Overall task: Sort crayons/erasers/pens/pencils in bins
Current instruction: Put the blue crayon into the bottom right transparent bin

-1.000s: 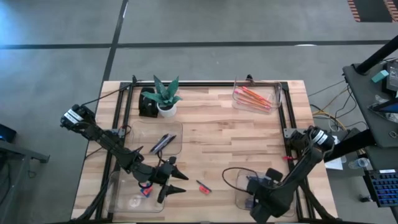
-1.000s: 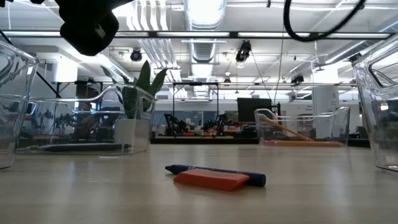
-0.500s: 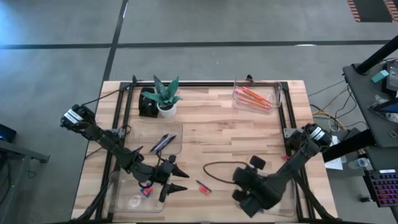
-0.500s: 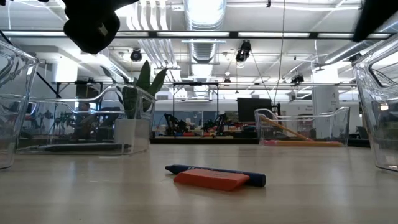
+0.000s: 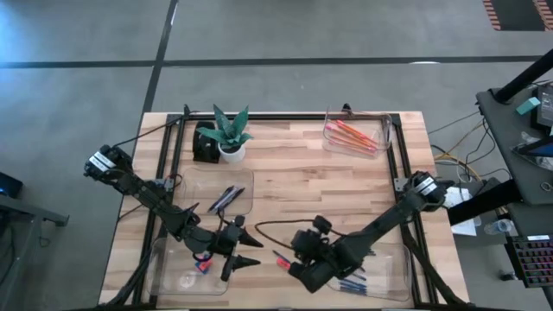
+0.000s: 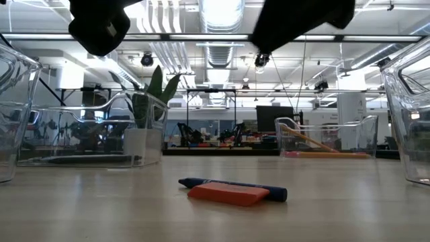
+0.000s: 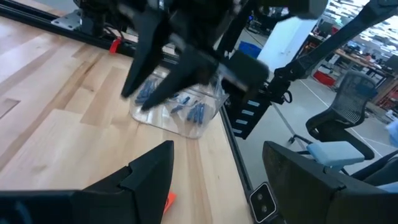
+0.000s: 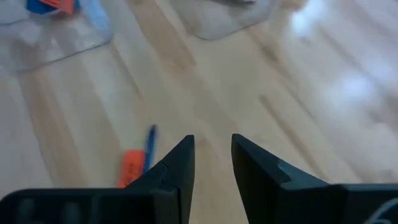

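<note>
- The wooden table (image 5: pixel 294 186) sits on a gray floor, and the low view shows a big room with bright ceiling lights behind it.
- A little green plant (image 5: pixel 230 130) in a white pot stands near 11 o'clock on the table.
- There are four clear bins. One bin (image 5: pixel 356 134) at 1 o'clock holds the orange and red pencils (image 5: pixel 352 135).
- A second bin (image 5: pixel 223 195) sits just below the plant, at about 9 o'clock, with dark pens (image 5: pixel 225 198) inside.
- A third bin (image 5: pixel 186 269) is at 7 o'clock. It holds two erasers (image 5: pixel 202 265), one blue and one orange, touching each other.
- The fourth bin (image 5: pixel 380 272) is at 5 o'clock, with blue sticks (image 5: pixel 350 282) in it.
- One orange eraser (image 5: pixel 282 263) lies flat on the bare table at 6 o'clock. A short blue stick (image 6: pixel 232 185) lies right behind it, touching it. Both are outside every bin.
- The left gripper (image 5: pixel 245 253) hangs over the right edge of the 7 o'clock bin. Its two fingers are spread apart with nothing between them.
- The right gripper (image 5: pixel 296 263) is just to the right of the loose eraser, between it and the 5 o'clock bin. In the right wrist view its fingers (image 8: pixel 177 168) have a small gap between them and hold nothing, with the orange eraser (image 8: pixel 129 167) on the table just past them.
- The two grippers are near each other, with the loose eraser between them.
</note>
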